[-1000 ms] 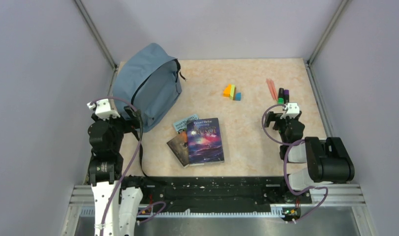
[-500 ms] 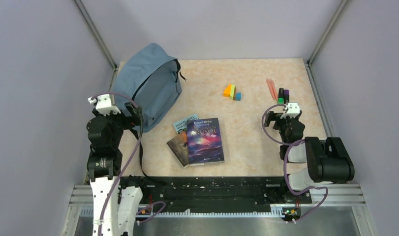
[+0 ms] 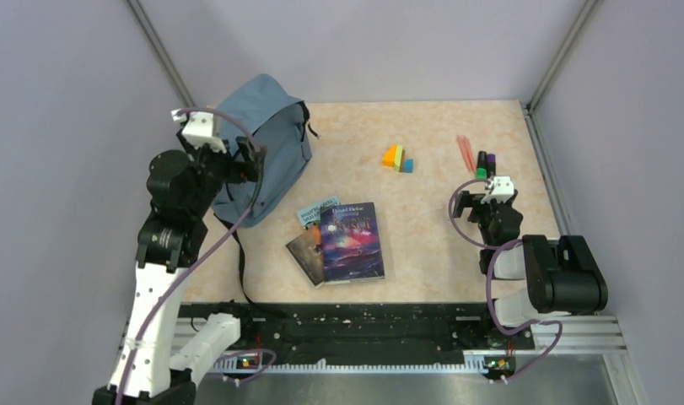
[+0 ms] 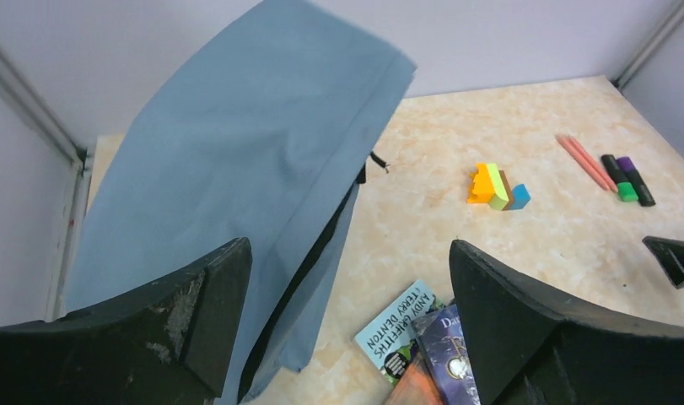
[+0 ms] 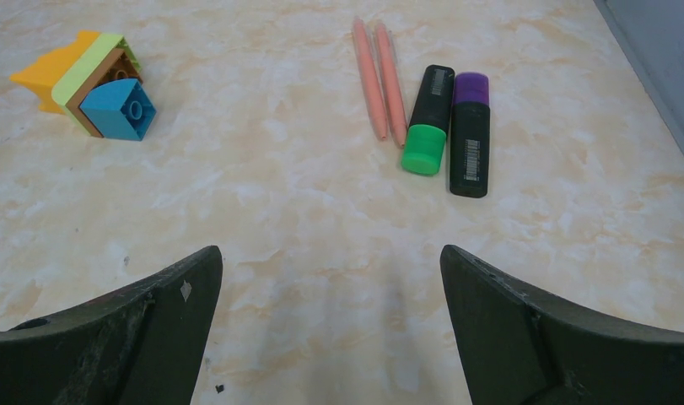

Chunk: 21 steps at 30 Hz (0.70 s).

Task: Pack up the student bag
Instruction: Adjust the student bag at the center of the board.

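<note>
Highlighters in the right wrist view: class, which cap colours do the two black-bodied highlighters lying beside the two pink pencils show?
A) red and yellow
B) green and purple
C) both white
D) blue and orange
B: the green-capped highlighter lies next to the pencils, and the purple-capped highlighter lies alongside it on the far side from them.

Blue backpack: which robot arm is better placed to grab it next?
Left, probably. The left gripper hangs open right over the backpack; the right gripper sits far across the table by the markers.
</note>
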{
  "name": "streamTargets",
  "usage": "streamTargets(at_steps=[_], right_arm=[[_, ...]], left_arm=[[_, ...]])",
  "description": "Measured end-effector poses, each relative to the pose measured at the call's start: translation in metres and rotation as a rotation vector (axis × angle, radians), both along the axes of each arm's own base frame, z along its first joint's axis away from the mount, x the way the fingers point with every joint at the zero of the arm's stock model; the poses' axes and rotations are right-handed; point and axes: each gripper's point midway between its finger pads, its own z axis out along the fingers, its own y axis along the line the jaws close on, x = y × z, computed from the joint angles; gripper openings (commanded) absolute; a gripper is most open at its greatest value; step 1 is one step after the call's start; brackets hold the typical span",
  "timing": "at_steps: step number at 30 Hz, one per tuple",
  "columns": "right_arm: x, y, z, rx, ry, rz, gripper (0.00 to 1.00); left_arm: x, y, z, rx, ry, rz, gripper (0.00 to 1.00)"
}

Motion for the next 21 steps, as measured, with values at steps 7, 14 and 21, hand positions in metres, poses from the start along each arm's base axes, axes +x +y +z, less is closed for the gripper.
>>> streamTargets(at_steps=[7,14,21], right_arm=[[0.000,0.000,0.000,0.000,0.000,0.000,0.99],[0.000,0.000,0.000,0.000,0.000,0.000,0.99],[0.000,0.000,0.000,0.000,0.000,0.000,0.99]], left_arm=[[0.028,-0.013,-0.002,0.155,0.049,0.047,0.91],[0.033,0.014,-0.041,0.277,0.111,0.190,0.80],[0.030,0.021,-0.040,0.297,0.086,0.215,0.48]])
